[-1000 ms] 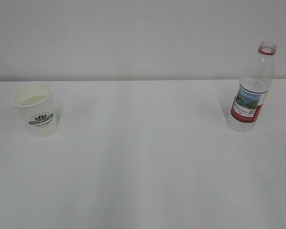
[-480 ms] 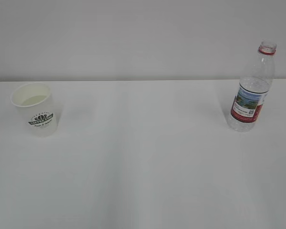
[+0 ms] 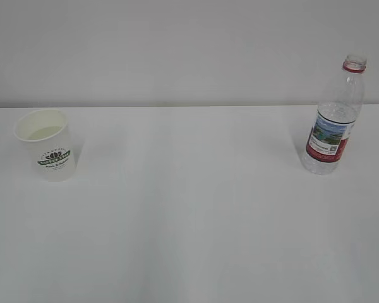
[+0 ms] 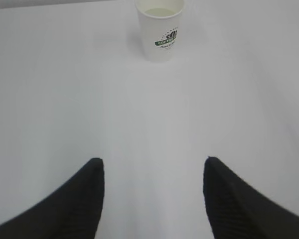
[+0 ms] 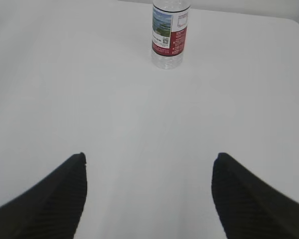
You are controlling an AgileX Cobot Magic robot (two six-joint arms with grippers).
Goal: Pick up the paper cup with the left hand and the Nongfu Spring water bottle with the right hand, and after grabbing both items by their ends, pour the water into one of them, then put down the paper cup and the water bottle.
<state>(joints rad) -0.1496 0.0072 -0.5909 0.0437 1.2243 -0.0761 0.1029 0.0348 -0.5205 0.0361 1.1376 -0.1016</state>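
Standing upright at the left of the white table (image 3: 189,221) in the exterior view, the paper cup (image 3: 46,144) has its open mouth up and its green logo facing the camera, with a pale pool of water (image 3: 43,132) inside; far to the right, well apart from it, the Nongfu Spring water bottle (image 3: 335,117) also stands upright, long axis vertical, capless neck with red ring at the top; neither gripper shows in this view. From the left wrist view, the left hand (image 4: 153,199) holds its two dark fingers (image 4: 72,201) spread wide with only bare table between them, gripping nothing; the cup stands ahead at the top of the frame, well apart from the fingertips and roughly in line with the gap. From the right wrist view, the right hand (image 5: 148,199) likewise has its fingers (image 5: 55,199) wide apart and empty; the bottle stands upright far ahead, its label facing the camera, its top cut off by the frame edge, roughly centred on the gap.
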